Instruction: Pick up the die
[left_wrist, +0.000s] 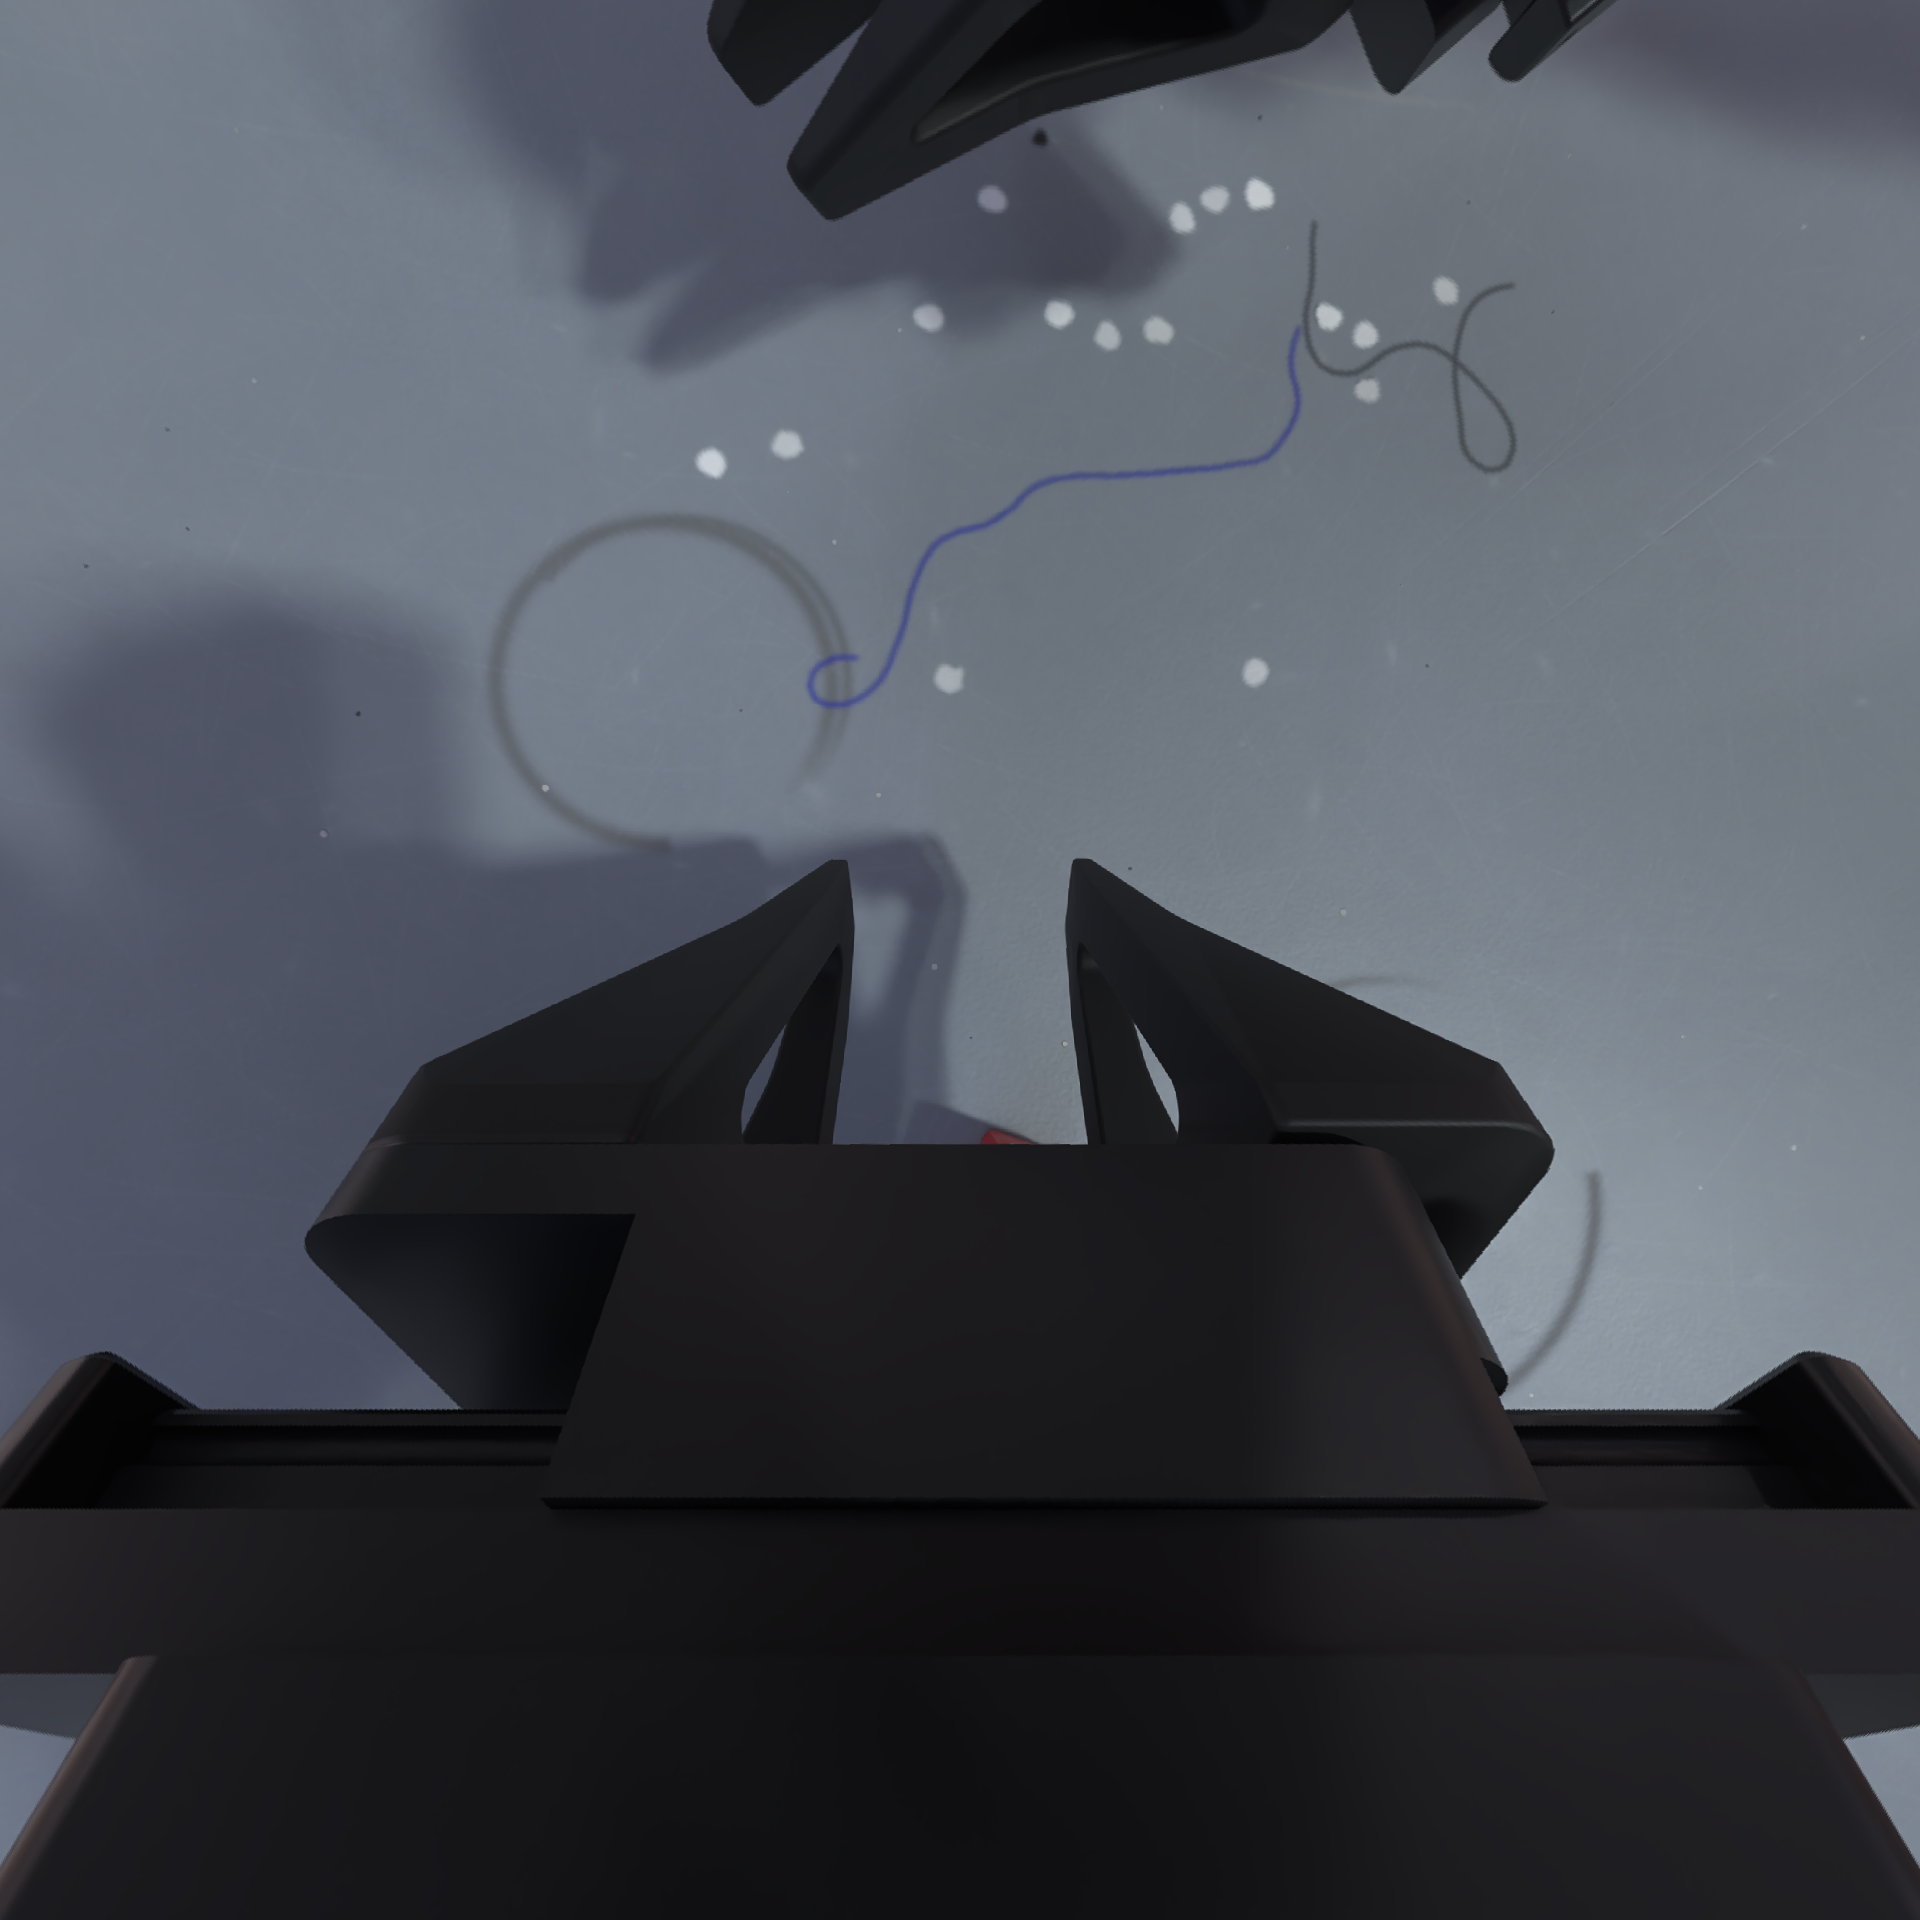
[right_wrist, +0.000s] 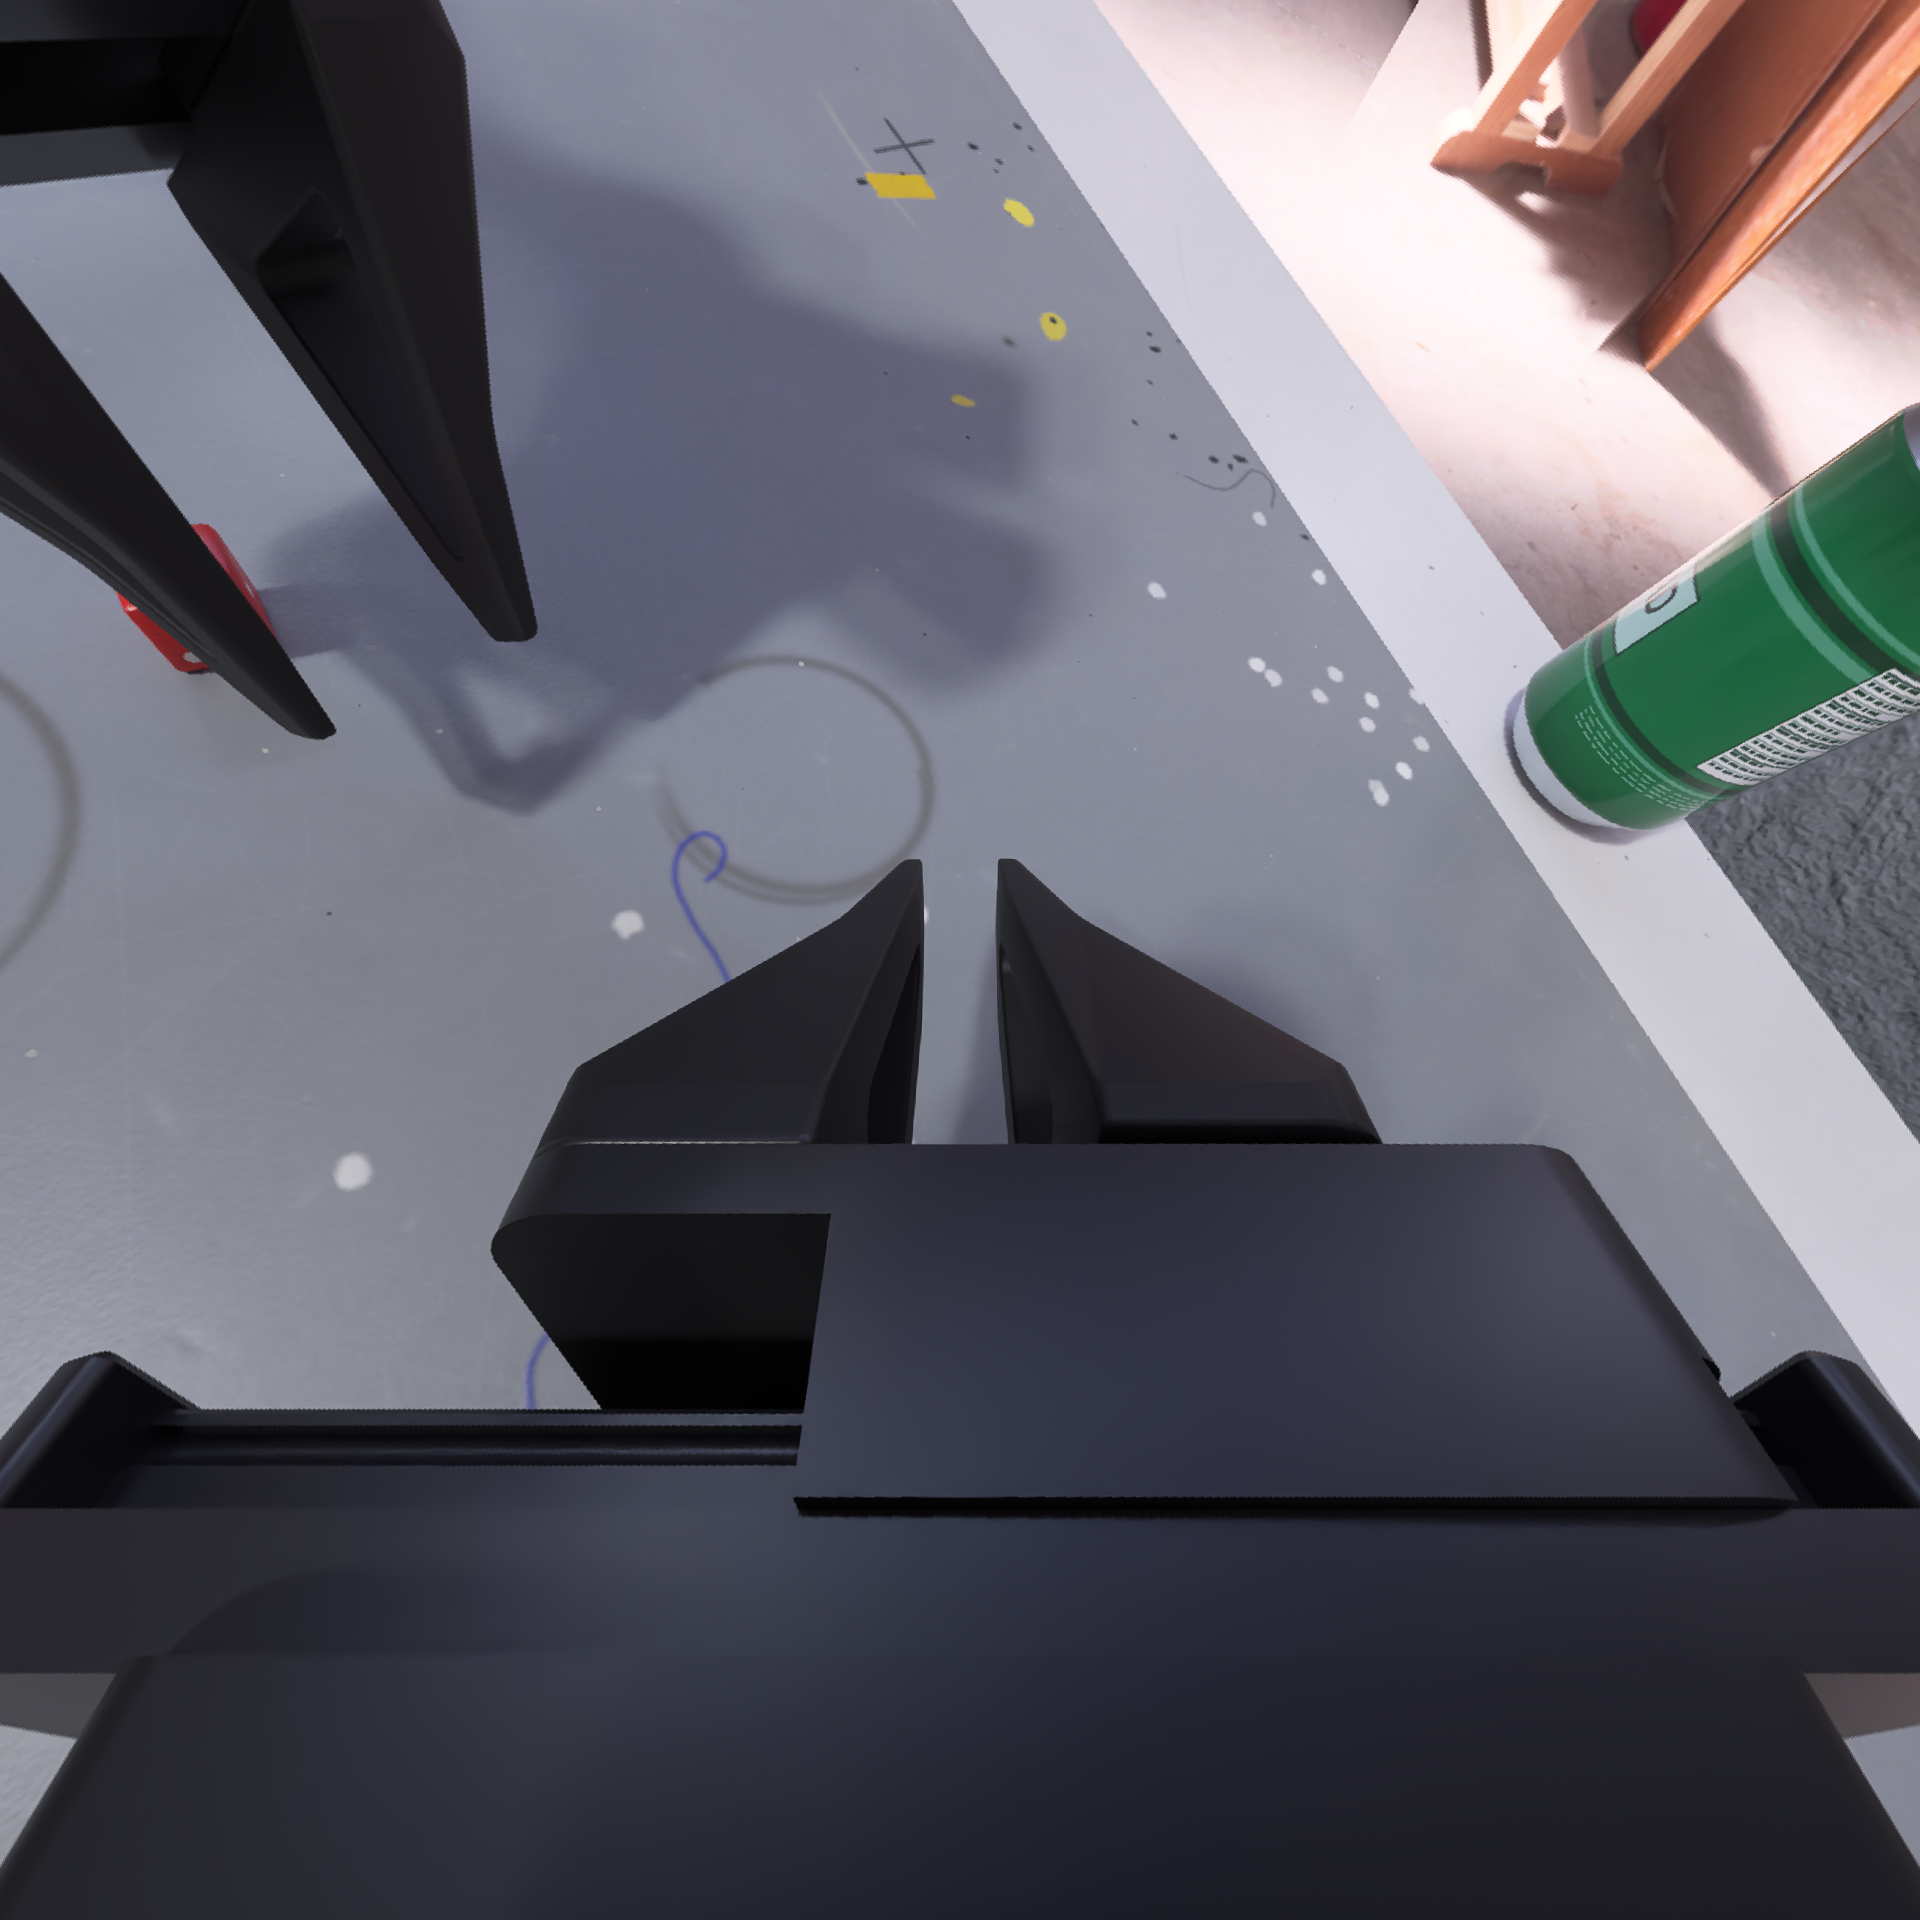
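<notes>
left wrist view: left pincer (left_wrist: 961, 883) pointing down at the grey desk (left_wrist: 1558, 727), its two black fingers parted with a clear gap between them. a small red sliver of the die (left_wrist: 1006, 1138) shows low in that gap, just above the edge of the pincer body, which hides most of it; whether the fingers touch the die cannot be told from this view. beyond the fingertips the desk carries a faint dark ring mark (left_wrist: 665, 675), a thin blue scribble (left_wrist: 1039, 499), a dark looping scribble (left_wrist: 1455, 364) and scattered white specks. the right pincer (left_wrist: 935, 104) enters at the top edge, above the ring mark.

right wrist view: right pincer (right_wrist: 959, 883) released over the desk (right_wrist: 312, 1039), its fingers drawn near each other with a narrow empty gap. the ring mark (right_wrist: 810, 779) lies just past its fingertips. to the upper left of the ring, the left pincer (right_wrist: 416, 686) reaches down with its fingers spread; the red die (right_wrist: 223, 592) sits on the desk behind the nearer finger, in line with the gap between the two fingers. a green can (right_wrist: 1714, 644) stands on the pale desk border, to the right of the ring. yellow paint marks (right_wrist: 904, 187) lie on the desk beyond the ring.
</notes>
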